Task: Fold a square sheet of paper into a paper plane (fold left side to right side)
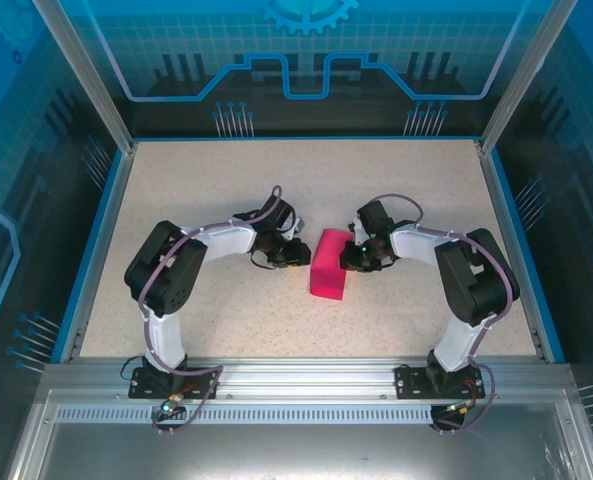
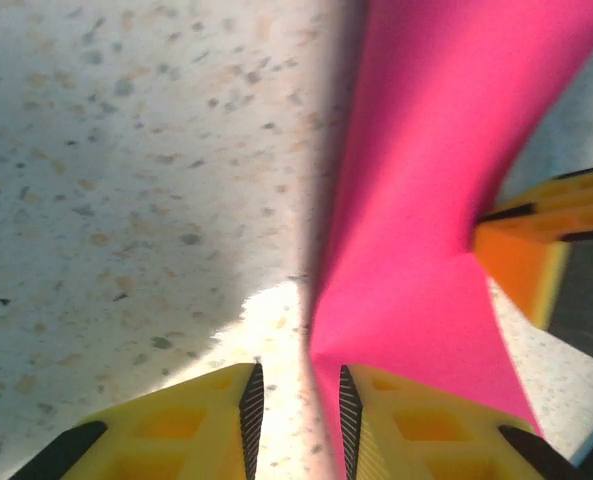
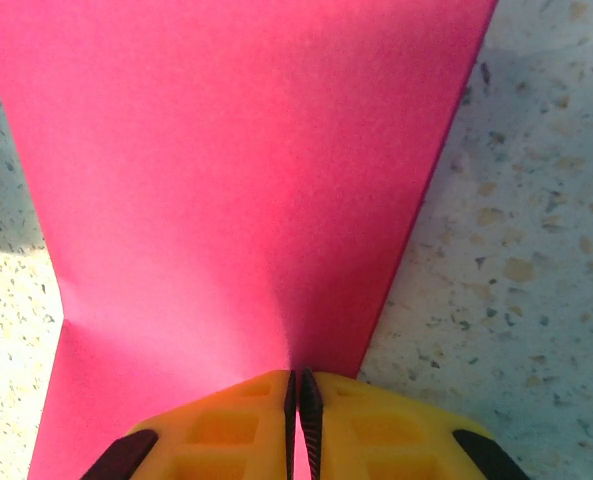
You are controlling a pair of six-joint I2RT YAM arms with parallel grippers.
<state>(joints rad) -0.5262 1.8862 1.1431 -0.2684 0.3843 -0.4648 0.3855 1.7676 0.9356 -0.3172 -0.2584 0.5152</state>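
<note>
Left gripper [image 2: 296, 385] nearest lens: jaws set slightly apart, bare surface seen through gap. Square sheet of paper [image 2: 426, 200] raised just beside one finger, not clamped.

Right wrist: right gripper [image 3: 297, 385] pinched shut on sheet edge. Edge best carried across, corners matched before crease is pressed.

Top view: sheet located mid table [image 1: 226, 190], between grippers; overall position not given by wrist views.

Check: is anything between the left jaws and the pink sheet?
Nothing visible does. The square sheet of paper has its edge right at the left gripper, whose jaws stand slightly apart over the table. The right gripper pinches the sheet's other side.
</note>
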